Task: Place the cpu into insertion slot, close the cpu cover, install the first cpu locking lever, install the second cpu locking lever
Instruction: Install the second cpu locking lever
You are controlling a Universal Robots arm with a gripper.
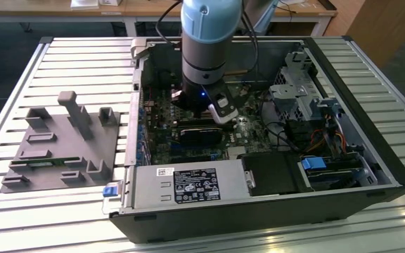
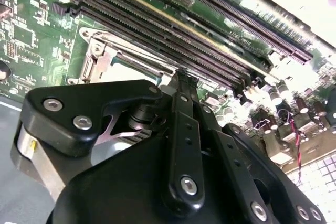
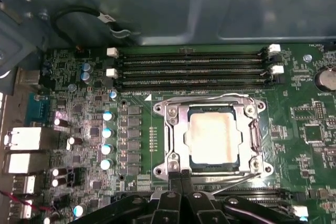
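The arm stood nearly vertical over the open computer case, its grey and pale-blue wrist section reaching straight down into the case so that the gripper hung just above the motherboard. In the first wrist view the black fingertips appeared pressed together, meeting at the near edge of the insertion slot, close to a thin wire locking lever that ran along that side. Whether they pinched the lever could not be told.

The cpu lay flat inside the slot, its beige metal top showing through the window of the cpu cover, which was folded down around it. A second wire lever curved along the far side of the socket, beside four long memory slots.

In the exterior view the case lay on its side on a slatted metal table, with a labelled grey power supply at its near edge and a drive cage toward the exterior view's right. A grey fixture tray with upright blocks sat on the table at the exterior view's left, well apart from the arm. Wooden desks stood behind on dark flooring.
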